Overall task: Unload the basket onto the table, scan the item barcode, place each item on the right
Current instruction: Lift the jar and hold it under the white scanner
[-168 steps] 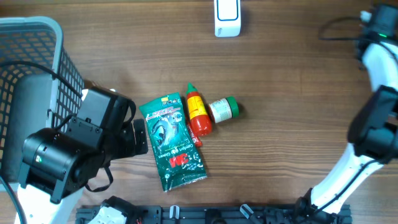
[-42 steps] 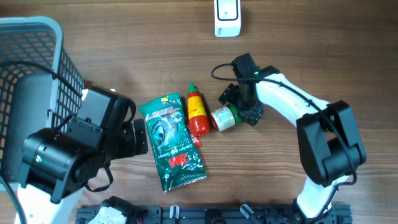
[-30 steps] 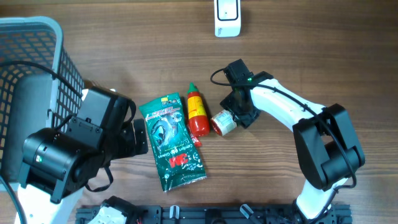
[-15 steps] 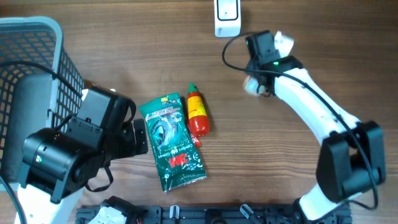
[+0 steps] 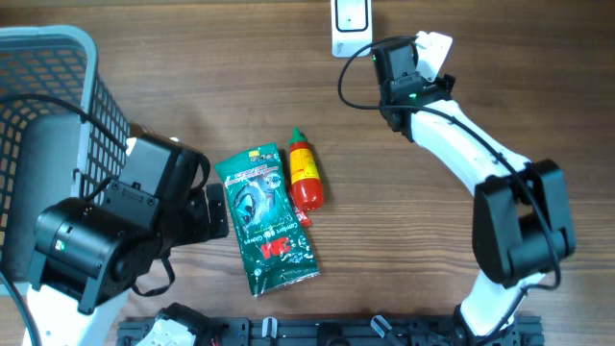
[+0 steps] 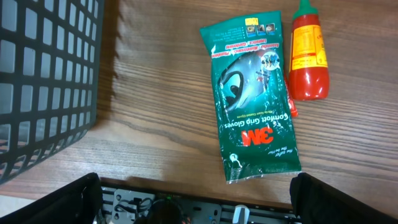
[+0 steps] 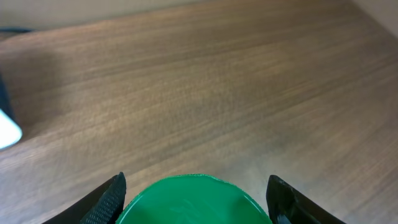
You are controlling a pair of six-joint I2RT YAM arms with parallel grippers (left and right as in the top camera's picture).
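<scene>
A small jar with a green lid [image 7: 196,202] is held between the black fingers [image 7: 112,196] of my right gripper [image 7: 198,194], lid toward the camera and off the table. In the overhead view my right gripper [image 5: 404,65] hangs at the back, just right of the white scanner [image 5: 352,24], and the jar is mostly hidden by it. A white corner of the scanner [image 7: 7,129] shows at the left of the right wrist view. My left gripper [image 6: 196,190] stands wide open and empty above the table, just left of the green glove packet [image 6: 255,118] in the overhead view.
The green glove packet [image 5: 266,219] and a red sauce bottle [image 5: 305,173] lie side by side mid-table. A grey mesh basket [image 5: 48,106] stands at the left. A black rail [image 5: 327,332] runs along the front edge.
My right gripper closed on the jar beside the red bottle, lifted it and carried it back to the scanner. The left arm has not moved.
</scene>
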